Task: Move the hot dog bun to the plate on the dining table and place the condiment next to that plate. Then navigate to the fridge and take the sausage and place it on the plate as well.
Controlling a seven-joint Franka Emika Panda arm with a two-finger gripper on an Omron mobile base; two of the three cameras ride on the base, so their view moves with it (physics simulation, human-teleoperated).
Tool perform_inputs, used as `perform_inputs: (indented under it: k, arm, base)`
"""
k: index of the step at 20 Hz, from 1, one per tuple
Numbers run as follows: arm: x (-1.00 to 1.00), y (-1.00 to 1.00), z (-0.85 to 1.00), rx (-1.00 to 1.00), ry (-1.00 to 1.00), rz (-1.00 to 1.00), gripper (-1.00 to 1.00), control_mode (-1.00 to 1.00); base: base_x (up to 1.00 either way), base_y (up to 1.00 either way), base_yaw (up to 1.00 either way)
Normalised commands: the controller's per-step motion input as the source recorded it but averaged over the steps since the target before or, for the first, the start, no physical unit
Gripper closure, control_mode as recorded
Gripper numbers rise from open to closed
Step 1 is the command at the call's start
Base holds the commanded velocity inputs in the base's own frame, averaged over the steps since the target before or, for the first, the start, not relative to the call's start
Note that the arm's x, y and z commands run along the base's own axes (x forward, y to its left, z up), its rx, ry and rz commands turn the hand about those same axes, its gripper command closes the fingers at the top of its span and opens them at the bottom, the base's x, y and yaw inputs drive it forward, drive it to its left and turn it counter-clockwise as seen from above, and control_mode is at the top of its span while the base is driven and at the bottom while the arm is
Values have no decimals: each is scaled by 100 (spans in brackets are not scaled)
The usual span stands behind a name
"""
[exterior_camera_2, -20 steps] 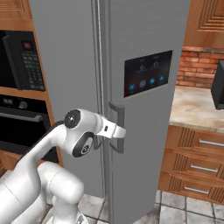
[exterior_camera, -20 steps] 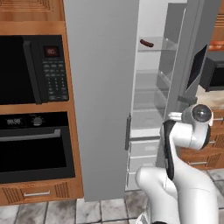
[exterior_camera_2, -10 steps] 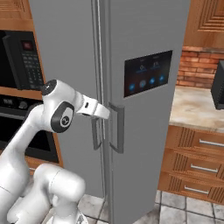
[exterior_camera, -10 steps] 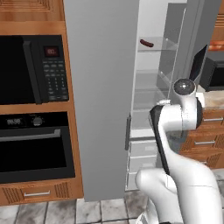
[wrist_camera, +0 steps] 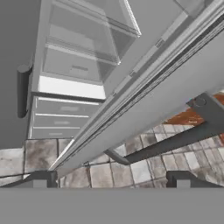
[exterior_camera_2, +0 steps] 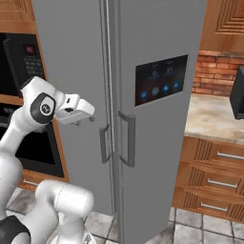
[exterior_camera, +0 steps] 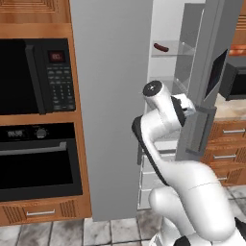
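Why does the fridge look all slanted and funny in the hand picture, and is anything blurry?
Hand view: the camera rolls with the hand, so the fridge shelves and the door edge run diagonally; lines are fairly crisp. Left base view: upright, with flat, even rendered light, and the sausage is small but clear on its glass shelf. Right base view: soft, slightly blurry edges, with no glare on the door's screen panel.

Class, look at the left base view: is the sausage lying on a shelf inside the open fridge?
Yes, the sausage rests on an upper glass shelf inside the fridge.
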Motion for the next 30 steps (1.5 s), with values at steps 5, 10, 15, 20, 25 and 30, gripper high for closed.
perform_inputs:
  k: [5, 10, 15, 20, 25, 30]
  arm:
    - [36, 0, -3, -9, 2, 2, -100, -100]
    - [83, -4, 0, 0, 23, 0, -100, -100]
    - [49, -33, 0, 0, 26, 0, -100, -100]
    - [16, -42, -3, 0, 10, 0, -100, -100]
    - [-8, -64, 0, 0, 4, 0, -100, -100]
    - [-66, -60, 0, 0, -6, 0, -100, -100]
  base:
    - [0, 0, 0]
    - [0, 0, 0]
    - [0, 0, 0]
    - [0, 0, 0]
    - [0, 0, 0]
    - [0, 0, 0]
